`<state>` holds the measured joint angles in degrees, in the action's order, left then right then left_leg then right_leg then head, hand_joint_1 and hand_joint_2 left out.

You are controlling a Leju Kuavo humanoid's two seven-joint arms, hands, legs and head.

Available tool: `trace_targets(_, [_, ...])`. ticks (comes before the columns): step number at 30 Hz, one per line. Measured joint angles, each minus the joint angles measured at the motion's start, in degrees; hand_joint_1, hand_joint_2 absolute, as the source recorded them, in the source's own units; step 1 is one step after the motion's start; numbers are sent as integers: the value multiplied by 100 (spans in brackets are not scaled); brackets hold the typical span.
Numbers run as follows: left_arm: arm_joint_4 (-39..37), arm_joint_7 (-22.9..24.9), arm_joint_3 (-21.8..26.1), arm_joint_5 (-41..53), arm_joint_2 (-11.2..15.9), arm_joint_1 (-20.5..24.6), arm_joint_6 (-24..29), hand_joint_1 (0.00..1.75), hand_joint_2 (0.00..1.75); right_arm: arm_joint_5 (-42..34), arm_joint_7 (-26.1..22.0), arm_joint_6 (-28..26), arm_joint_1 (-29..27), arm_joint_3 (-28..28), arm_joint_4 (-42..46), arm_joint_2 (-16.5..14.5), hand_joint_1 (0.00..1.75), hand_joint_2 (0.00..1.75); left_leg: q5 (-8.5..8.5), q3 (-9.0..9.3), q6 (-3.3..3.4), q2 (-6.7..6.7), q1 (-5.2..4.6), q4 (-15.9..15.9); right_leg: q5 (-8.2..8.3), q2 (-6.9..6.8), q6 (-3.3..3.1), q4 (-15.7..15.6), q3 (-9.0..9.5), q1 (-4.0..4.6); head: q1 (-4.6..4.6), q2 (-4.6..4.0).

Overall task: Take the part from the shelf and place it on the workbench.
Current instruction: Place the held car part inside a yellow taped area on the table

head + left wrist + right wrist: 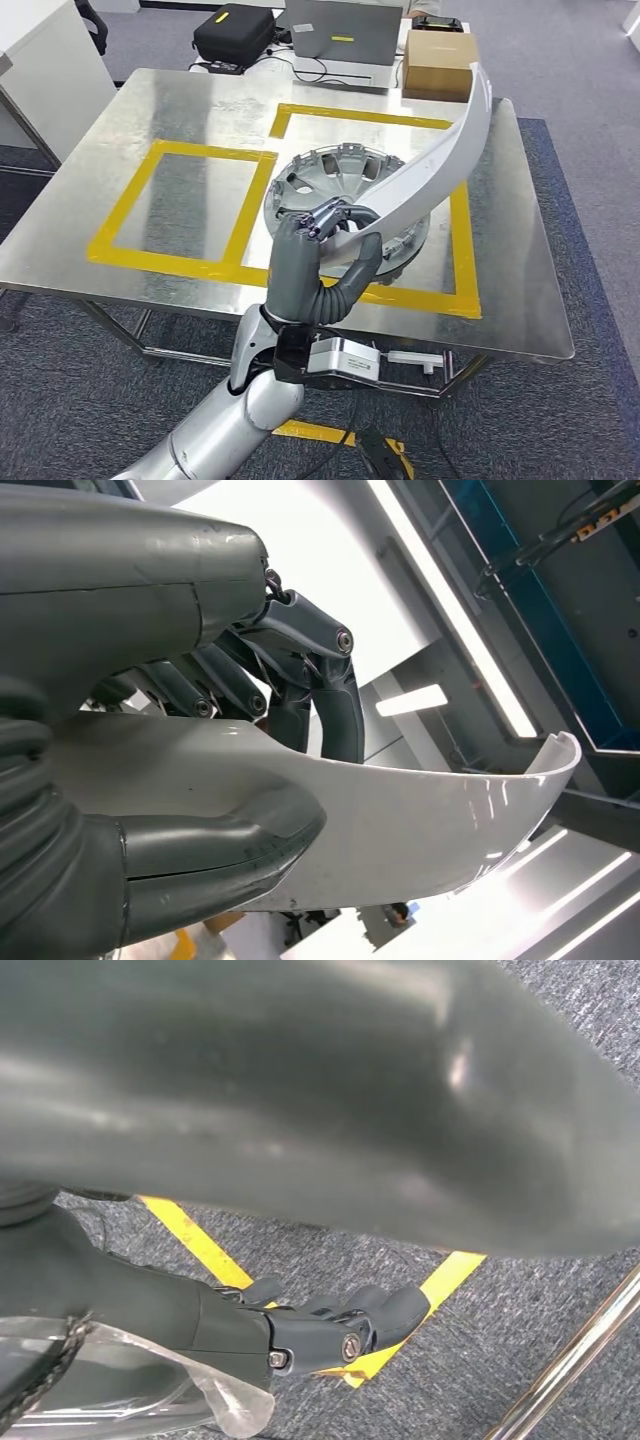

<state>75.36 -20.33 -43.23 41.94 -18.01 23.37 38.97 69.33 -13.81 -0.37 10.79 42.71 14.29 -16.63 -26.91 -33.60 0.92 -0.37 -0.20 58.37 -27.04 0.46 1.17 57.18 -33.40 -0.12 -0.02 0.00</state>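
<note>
The left hand [313, 262] sits nearest the camera, over the worktop's near edge, its thumb and dark fingers [332, 695] wrapped around one end of the long white curved part [430, 165]. The part is held up off the worktop [189, 100]; from the hand its long axis runs away toward the far right corner, rising to an upturned tip. Below its middle lies a silver wheel cover [317, 175] inside the right-hand yellow taped square [362, 116], so the part's span crosses over that cover rather than bare metal. Placing it would, I judge, mean lowering the far tip and choosing a spot beside the cover or in the left yellow square [124, 215], since only the held end is under control.

The left wrist view shows what the head view cannot: the thumb pressed under the part and fingers hooked over its edge. The right hand [332, 1335] hangs over grey carpet with yellow floor tape, fingers curled in, holding nothing.
</note>
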Motion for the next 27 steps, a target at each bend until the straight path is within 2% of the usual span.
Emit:
trace_targets(4, [2,-69,21,-169,54,-3,-157,175,175,152,-3,92,86,-19,-15,-14,0,0,4,-18,3,-2,0,-5,4,-2,2,9,6,0,5,0])
trace_targets(5, [13,-208,66,-470,156,-8,-440,175,175,407,22,296,286,-89,-48,-28,0,0,11,-30,1,9,-1,-6,17,11,-1,15,-7,-1,11,0])
trace_targets(8, [52,-862,361,-1899,661,-17,-1864,175,175,1384,289,1403,1342,-637,-68,-131,0,0,36,-47,-8,108,-11,-1,72,119,-7,26,-90,-11,9,0])
trace_targets(9, [55,-978,431,-2161,756,-17,-2144,175,175,1514,361,1625,1548,-775,-41,-161,0,0,40,-46,-7,131,-15,-1,78,143,-7,27,-104,-15,3,0])
trace_targets(13, [55,-1058,520,-2329,855,-31,-2336,175,175,1505,420,1755,1720,-907,7,-191,0,0,45,-45,-3,135,-18,0,79,142,-6,28,-111,-17,-10,0])
trace_targets(14, [55,-1120,634,-2328,943,-33,-2433,175,175,1263,536,1883,1775,-1078,166,-208,0,0,52,-40,0,107,-16,-2,69,109,-7,27,-118,-13,-16,0])
trace_targets(16, [-134,-852,973,-1177,1256,206,-1931,175,175,-1013,1269,1304,1152,-2479,997,-150,0,0,64,-37,-1,16,-5,-6,40,11,-17,32,-88,1,-25,0])
trace_targets(18, [-733,35,1077,1012,1535,765,-825,175,175,-3511,1812,167,205,-4078,1597,-24,0,0,64,-45,-10,-33,3,-9,24,-34,-27,38,-57,7,-23,0])
trace_targets(20, [-1585,980,955,2587,1731,1371,-243,175,175,-4234,1624,-460,-73,-4745,1384,56,0,0,60,-47,-16,-14,2,-9,28,-9,-29,39,-68,4,-25,0])
trace_targets(22, [-2441,1607,895,3367,1903,1911,-190,175,175,-4564,1370,-802,-212,-5120,1055,159,0,0,59,-45,-18,-3,2,-9,29,4,-30,39,-72,3,-23,0])
trace_targets(23, [-2836,1743,891,3500,1978,2136,-241,175,175,-4664,1257,-900,-280,-5239,889,227,0,0,59,-45,-18,0,2,-9,30,8,-30,39,-73,4,-22,0])
trace_targets(25, [-3453,1653,941,3408,2083,2467,-308,175,175,-4799,1073,-974,-430,-5385,586,397,0,0,59,-48,-18,3,2,-8,31,8,-30,38,-77,3,-26,0])
trace_targets(27, [-3771,1212,1068,3021,2096,2606,-369,175,175,-4882,946,-996,-564,-5443,341,575,0,0,59,-54,-18,-7,1,-7,29,-5,-30,38,-78,3,-25,0])
